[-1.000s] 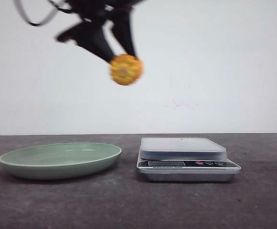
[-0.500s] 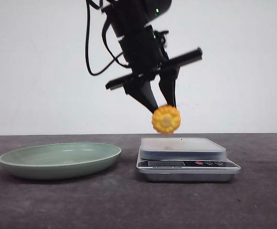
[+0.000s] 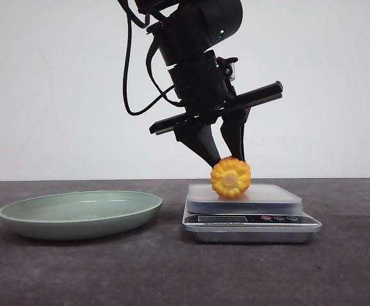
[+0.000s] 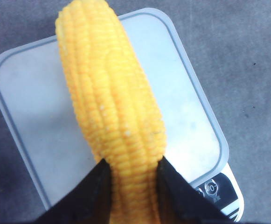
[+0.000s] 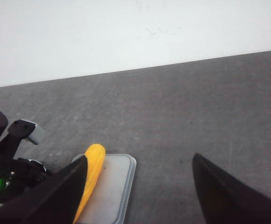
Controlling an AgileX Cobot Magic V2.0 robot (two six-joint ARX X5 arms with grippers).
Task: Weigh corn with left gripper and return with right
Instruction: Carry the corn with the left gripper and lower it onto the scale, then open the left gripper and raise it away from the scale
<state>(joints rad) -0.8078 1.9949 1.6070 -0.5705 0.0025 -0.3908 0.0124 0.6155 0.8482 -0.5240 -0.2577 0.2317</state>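
The yellow-orange corn (image 3: pixel 230 178) rests on the white platform of the kitchen scale (image 3: pixel 280 220), end toward the camera. My left gripper (image 3: pixel 225 160) comes down from above and is shut on the corn. In the left wrist view its black fingers (image 4: pixel 88 196) clamp both sides of the cob (image 4: pixel 112 107) over the scale platform (image 4: pixel 32 116). My right gripper (image 5: pixel 140 186) is open and empty, away from the scale. In its view the corn (image 5: pixel 91 175) and scale platform (image 5: pixel 109 191) show past one finger. The right gripper is out of the front view.
A green plate (image 3: pixel 19 220) lies empty on the dark table, left of the scale. A white wall stands behind. The left arm's body and cables (image 3: pixel 197 57) hang above the scale.
My left gripper has carried the corn from high over the plate's right side rightward and down. The corn now sits on the scale platform.
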